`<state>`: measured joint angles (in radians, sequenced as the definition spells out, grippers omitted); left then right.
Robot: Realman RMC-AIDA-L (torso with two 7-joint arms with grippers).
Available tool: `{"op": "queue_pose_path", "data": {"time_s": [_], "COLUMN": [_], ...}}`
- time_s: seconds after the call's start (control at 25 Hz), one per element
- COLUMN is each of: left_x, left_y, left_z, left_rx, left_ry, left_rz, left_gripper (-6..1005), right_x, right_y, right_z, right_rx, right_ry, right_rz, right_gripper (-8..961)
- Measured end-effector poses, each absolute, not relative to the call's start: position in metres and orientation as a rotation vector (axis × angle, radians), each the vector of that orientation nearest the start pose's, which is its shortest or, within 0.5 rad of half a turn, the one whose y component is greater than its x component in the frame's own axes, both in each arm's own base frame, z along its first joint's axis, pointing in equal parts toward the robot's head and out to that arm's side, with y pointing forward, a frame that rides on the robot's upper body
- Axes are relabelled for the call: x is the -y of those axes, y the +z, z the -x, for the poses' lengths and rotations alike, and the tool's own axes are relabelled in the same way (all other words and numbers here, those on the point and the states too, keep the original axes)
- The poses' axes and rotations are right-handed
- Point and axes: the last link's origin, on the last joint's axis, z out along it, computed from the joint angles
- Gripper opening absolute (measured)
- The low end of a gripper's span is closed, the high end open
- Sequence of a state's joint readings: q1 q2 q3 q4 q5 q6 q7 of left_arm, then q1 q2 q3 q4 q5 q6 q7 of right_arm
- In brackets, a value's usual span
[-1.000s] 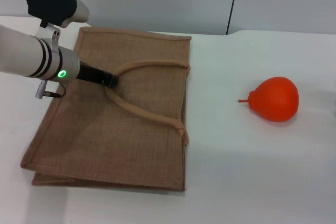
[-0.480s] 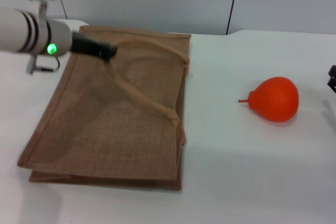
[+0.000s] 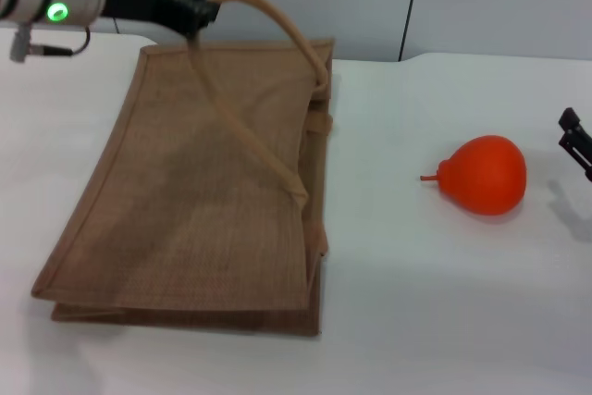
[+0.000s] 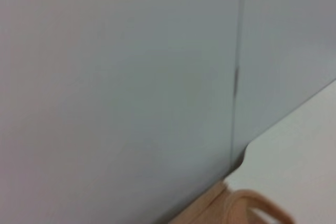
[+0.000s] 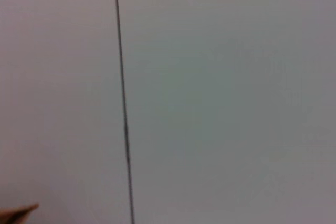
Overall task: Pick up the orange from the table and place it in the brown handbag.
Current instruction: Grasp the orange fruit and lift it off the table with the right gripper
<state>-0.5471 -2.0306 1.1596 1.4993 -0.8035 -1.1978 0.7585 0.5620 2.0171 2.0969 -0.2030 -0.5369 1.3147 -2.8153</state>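
**Left gripper lifts a bag handle; orange waits on the table**

Nearest the camera in the head view, the brown handbag (image 3: pixel 185 201) lies on the white table (image 3: pixel 435 312), filling the left half of the frame, its lower corners at bottom left. Its upper panel is raised along the right edge, so the mouth gapes a little towards the centre. To the right of centre, well apart from the bag, the orange (image 3: pixel 486 174) rests on the table, its thin stem pointing left towards the bag. At the right edge, just beside the fruit but not touching it, only a dark tip of the right gripper (image 3: pixel 575 141) shows; its fingers cannot be told. Farthest, at upper left, the left gripper (image 3: pixel 194 14) pinches one tan loop handle (image 3: pixel 264 62), holding it taut above the bag's far edge.
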Motion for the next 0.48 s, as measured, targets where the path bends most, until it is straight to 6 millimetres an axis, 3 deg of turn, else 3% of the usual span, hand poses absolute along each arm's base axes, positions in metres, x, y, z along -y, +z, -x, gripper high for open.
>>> {"op": "queue_pose_path", "data": {"time_s": [0.48], "left_x": [-0.377], "left_y": [0.123], "left_z": [0.101], "left_rx": [0.449], "left_ry": [-0.238], "left_rz": [2.358], "left_gripper": [131], "right_x": [-0.329], "right_y": [-0.017], "right_z": [-0.324], "right_rx": [-0.568], "right_ry": [0.778], "right_rz": [1.933], "right_gripper": [897]}}
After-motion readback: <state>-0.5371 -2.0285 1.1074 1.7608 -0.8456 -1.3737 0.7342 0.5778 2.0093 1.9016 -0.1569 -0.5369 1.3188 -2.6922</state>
